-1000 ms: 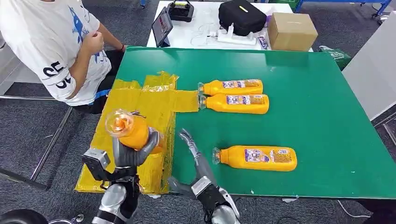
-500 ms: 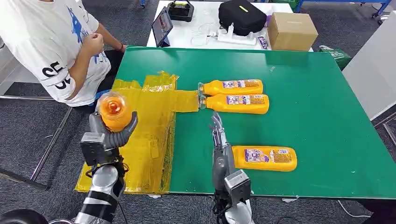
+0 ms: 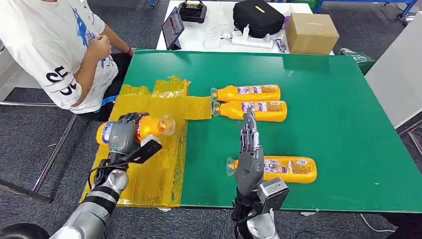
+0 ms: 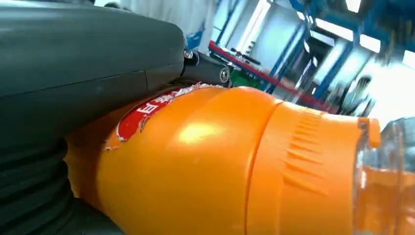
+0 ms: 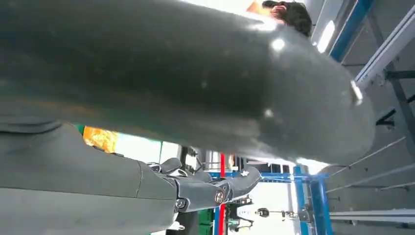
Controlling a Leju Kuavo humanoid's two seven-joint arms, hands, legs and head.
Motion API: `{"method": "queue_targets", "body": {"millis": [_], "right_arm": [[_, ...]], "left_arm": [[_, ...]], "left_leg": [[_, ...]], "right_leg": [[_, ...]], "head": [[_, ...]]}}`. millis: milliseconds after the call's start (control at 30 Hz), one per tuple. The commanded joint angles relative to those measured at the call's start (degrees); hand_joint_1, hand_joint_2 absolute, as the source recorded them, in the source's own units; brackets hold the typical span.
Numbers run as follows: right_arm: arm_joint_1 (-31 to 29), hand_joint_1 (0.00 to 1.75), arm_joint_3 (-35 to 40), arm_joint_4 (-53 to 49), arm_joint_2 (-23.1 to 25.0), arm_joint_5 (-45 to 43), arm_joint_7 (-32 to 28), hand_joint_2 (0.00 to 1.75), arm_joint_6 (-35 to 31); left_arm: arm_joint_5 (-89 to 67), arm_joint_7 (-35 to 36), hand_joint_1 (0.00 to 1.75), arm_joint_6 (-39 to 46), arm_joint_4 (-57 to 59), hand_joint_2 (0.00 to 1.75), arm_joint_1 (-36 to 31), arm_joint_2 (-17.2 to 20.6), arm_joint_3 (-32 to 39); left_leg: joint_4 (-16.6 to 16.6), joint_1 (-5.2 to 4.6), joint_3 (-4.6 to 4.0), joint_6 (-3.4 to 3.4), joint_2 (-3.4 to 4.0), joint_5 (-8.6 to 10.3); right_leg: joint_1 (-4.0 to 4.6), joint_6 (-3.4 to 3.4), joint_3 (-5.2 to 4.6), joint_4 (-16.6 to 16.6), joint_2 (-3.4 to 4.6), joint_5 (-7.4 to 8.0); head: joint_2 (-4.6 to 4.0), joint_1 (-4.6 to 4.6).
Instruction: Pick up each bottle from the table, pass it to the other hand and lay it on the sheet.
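Since a moment ago the held bottle (image 3: 142,127) has tipped from upright to lying sideways, gripped in the left hand (image 3: 122,135) over the yellow sheet (image 3: 164,164), lower left. Right hand (image 3: 249,157), fingers straight, empty, over the nearest desk bottle (image 3: 283,169).

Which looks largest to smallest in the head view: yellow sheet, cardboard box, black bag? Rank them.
1. Crinkled yellow plastic sheet, clearly largest.
2. Black zipped bag and brown cardboard box look alike; no ranking.

Sheet (image 3: 149,149) covers the table's (image 3: 338,124) left side; three bottles (image 3: 251,92) (image 3: 256,110) (image 3: 278,168) lie to its right
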Motion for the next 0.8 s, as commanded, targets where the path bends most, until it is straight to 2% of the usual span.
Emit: {"method": "queue_targets", "body": {"millis": [33, 67, 267, 433, 533, 600, 633, 733, 767, 800], "right_arm": [[-1.53, 0.00, -2.00, 1.83, -0.83, -1.08, 0.06, 0.00, 2.06], [-1.48, 0.00, -2.06, 2.23, -0.79, -1.05, 0.06, 0.00, 2.59], [-1.90, 0.00, -2.81, 4.93, -0.05, -2.15, 0.06, 0.00, 3.90], [-1.90, 0.00, -2.81, 4.93, -0.05, -2.15, 0.06, 0.00, 3.90], [-2.45, 0.00, -4.21, 7.98, 1.17, -3.82, 0.06, 0.00, 5.47], [-2.78, 0.00, -4.82, 9.36, 1.63, -4.02, 0.06, 0.00, 5.72], [-2.93, 0.00, -5.20, 10.22, 1.88, -3.73, 0.06, 0.00, 5.64], [-3.28, 0.00, -5.92, 11.63, 2.47, -3.81, 0.06, 0.00, 5.82], [-3.40, 0.00, -5.99, 11.95, 2.55, -3.81, 0.06, 0.00, 5.87], [-3.40, 0.00, -5.99, 11.95, 2.55, -3.81, 0.06, 0.00, 5.87]], "left_arm": [[-13.86, 3.95, 1.75, 0.39, 16.88, 1.75, -5.81, 6.83, -9.67], [-17.19, 5.38, 1.75, 1.62, 18.40, 1.75, -6.09, 7.77, -10.97], [-16.34, 1.45, 1.75, -1.01, 18.70, 1.75, -4.96, 8.17, -10.76], [-16.34, 1.45, 1.75, -1.01, 18.70, 1.75, -4.96, 8.17, -10.76], [-11.01, -4.42, 1.75, -5.87, 14.76, 1.75, -1.69, 7.84, -8.58], [-8.76, -5.77, 0.23, -10.32, 13.18, 1.75, -0.37, 7.83, -8.17], [-6.54, -6.72, 0.00, -13.18, 11.35, 1.75, 0.81, 7.71, -7.62], [-0.93, -7.94, 0.00, -20.74, 8.90, 1.75, 2.33, 7.58, -6.88], [0.23, -8.11, 0.00, -22.58, 8.53, 0.00, 2.53, 7.93, -7.05], [0.23, -8.11, 0.00, -22.58, 8.53, 0.00, 2.53, 7.93, -7.05]], "left_leg": [[-0.04, 0.02, 0.20, -0.03, 0.09, -0.04], [-0.06, 0.03, 0.28, -0.04, 0.13, -0.06], [-0.03, 0.05, 0.19, -0.03, 0.14, -0.05], [-0.04, 0.04, 0.25, -0.02, 0.11, -0.07], [-0.05, 0.07, 0.34, -0.03, 0.14, -0.09], [-0.10, 0.05, 0.41, -0.05, 0.25, -0.11], [-0.10, 0.03, 0.35, -0.03, 0.23, -0.08], [-0.12, 0.05, 0.47, -0.05, 0.24, -0.12], [-0.13, 0.01, 0.48, -0.03, 0.17, -0.09], [-0.18, 0.00, 0.60, -0.02, 0.27, -0.11]], "right_leg": [[0.03, -0.07, 0.17, -0.04, 0.04, -0.02], [0.04, -0.09, 0.25, -0.06, 0.06, -0.03], [0.06, -0.07, 0.14, -0.05, 0.04, -0.02], [0.05, -0.06, 0.25, -0.05, 0.08, -0.02], [0.08, -0.10, 0.35, -0.08, 0.08, -0.03], [0.06, -0.12, 0.38, -0.10, 0.18, -0.02], [0.04, -0.08, 0.32, -0.10, 0.18, 0.00], [0.07, -0.11, 0.44, -0.12, 0.17, -0.03], [0.03, -0.08, 0.45, -0.11, 0.13, -0.03], [0.01, -0.09, 0.55, -0.16, 0.23, -0.02]], "head": [[0.00, 0.00], [0.00, -0.02], [0.00, -0.02], [0.00, 0.00], [0.00, 0.02], [0.00, 0.00], [0.00, 0.00], [0.00, 0.02], [0.00, -0.02], [0.00, 0.00]]}}
